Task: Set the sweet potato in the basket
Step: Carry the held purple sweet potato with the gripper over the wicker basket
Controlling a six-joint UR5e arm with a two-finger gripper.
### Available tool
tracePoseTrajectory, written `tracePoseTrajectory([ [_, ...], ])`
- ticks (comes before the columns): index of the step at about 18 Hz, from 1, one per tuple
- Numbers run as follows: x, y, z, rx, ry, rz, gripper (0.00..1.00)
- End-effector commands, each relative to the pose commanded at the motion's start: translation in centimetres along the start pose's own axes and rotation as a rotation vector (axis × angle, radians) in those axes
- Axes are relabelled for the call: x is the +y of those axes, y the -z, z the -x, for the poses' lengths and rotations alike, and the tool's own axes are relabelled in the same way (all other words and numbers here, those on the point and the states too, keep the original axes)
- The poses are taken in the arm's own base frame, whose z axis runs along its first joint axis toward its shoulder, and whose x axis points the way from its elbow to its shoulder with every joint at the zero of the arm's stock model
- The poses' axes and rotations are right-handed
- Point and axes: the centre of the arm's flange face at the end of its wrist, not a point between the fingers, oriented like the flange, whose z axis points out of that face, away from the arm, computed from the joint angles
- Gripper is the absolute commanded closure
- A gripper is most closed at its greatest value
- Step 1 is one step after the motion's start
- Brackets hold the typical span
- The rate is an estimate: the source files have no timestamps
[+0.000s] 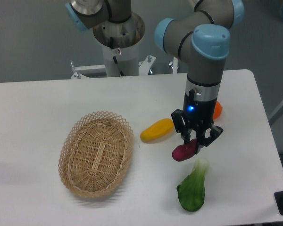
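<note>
Gripper [196,140] jaws straddle the right end of the sweet potato [184,152]; looks clamped on it, it's well off the table. Likely light, stiff, smooth-skinned; tapered end may slip, mid-body grip safer. Yellow-orange fruit [156,130] just left, bok choy [193,189] below, orange [217,109] behind the arm. Wicker basket [71,141] well left.

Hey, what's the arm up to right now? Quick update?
Gripper closed around sweet potato, well above the table. Basket empty, off to the side. Yellow fruit lies between them.
</note>
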Motion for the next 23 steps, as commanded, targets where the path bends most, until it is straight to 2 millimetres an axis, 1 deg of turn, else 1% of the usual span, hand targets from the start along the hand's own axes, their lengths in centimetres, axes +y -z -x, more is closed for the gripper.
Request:
tracePoseTrajectory([
  [2, -0.1, -0.3, -0.4, 0.005, 0.012, 0.003, 0.89],
  [4, -1.2, -0.6, -1.2, 0.014, 0.032, -0.002, 0.89],
  [6, -1.7, -0.9, -2.1, 0.024, 0.034, 0.002, 0.89],
  [7, -1.9, -0.6, -2.5, 0.024, 0.031, 0.001, 0.89],
  [8, -2.1, -0.8, -3.2, 0.032, 0.031, 0.002, 0.89],
  [10, -3.3, -0.9, -5.3, 0.047, 0.052, -0.001, 0.89],
  [12, -4.5, -1.6, -7.8, 0.072, 0.074, 0.009, 0.89],
  [13, -5.3, -2.4, -9.3, 0.083, 0.068, 0.034, 0.89],
  [17, -9.4, -5.2, -15.7, 0.047, 0.03, 0.134, 0.89],
  [18, -10.4, -6.4, -17.3, 0.05, 0.021, 0.152, 0.89],
  [19, -11.2, -7.0, -18.7, 0.047, 0.01, 0.168, 0.89],
  [21, -12.3, -8.1, -21.1, 0.055, -0.005, 0.192, 0.89],
  [23, -12.8, -9.6, -23.2, 0.069, -0.012, 0.222, 0.89],
])
